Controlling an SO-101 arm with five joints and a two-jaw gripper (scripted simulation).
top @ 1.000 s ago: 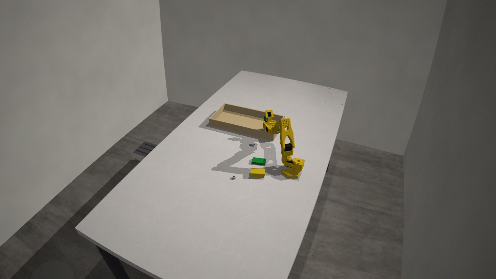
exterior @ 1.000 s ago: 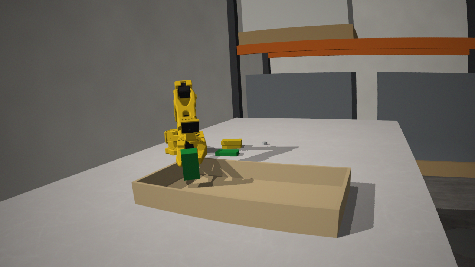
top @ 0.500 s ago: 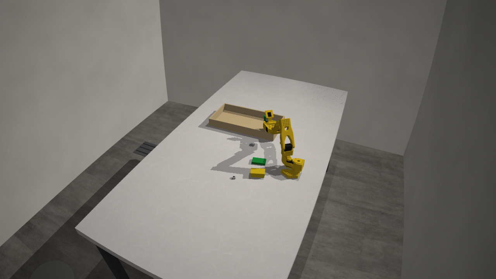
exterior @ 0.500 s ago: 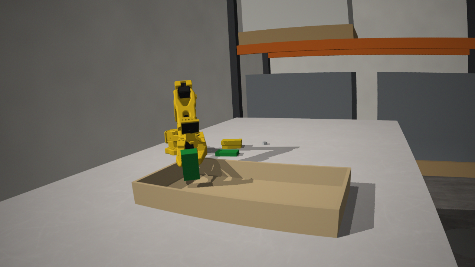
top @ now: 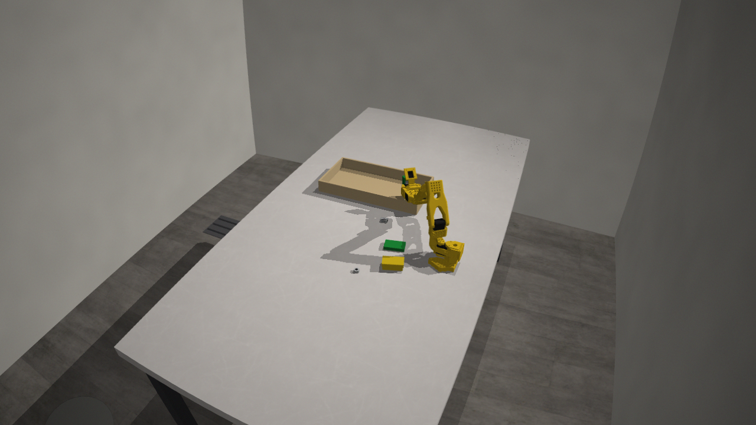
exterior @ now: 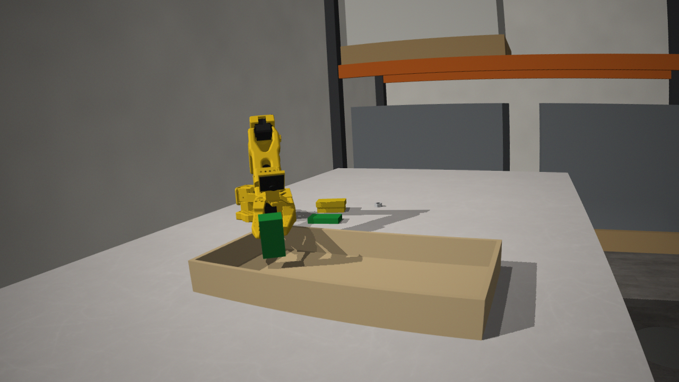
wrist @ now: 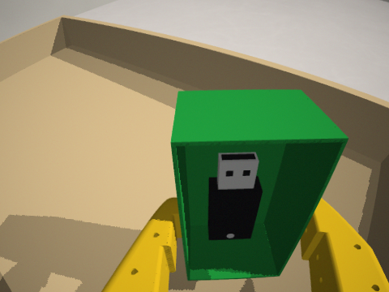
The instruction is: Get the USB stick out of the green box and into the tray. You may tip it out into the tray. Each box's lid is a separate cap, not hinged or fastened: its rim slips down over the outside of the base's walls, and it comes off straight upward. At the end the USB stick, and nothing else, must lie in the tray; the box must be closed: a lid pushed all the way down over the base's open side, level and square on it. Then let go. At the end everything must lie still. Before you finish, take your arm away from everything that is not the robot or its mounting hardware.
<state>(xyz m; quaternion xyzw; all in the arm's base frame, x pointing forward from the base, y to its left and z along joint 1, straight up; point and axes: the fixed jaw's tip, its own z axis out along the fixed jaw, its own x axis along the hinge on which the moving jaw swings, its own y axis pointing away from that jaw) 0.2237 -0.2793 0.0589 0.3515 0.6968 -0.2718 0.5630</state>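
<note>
Green box base [top: 404, 181] [exterior: 272, 236] [wrist: 239, 118] pinched in gripper [exterior: 275, 227] [wrist: 241, 239], tilted over tray [top: 364, 196] [exterior: 341, 296] [wrist: 101, 122]; USB stick [wrist: 233, 207] inside. Apparently at the emptying step; next, tip further until it slides out, keeping the grip.

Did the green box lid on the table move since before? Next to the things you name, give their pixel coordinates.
No, the green box lid [top: 394, 245] [exterior: 324, 218] lies in the same spot beside the yellow box [top: 393, 262] [exterior: 330, 205].
</note>
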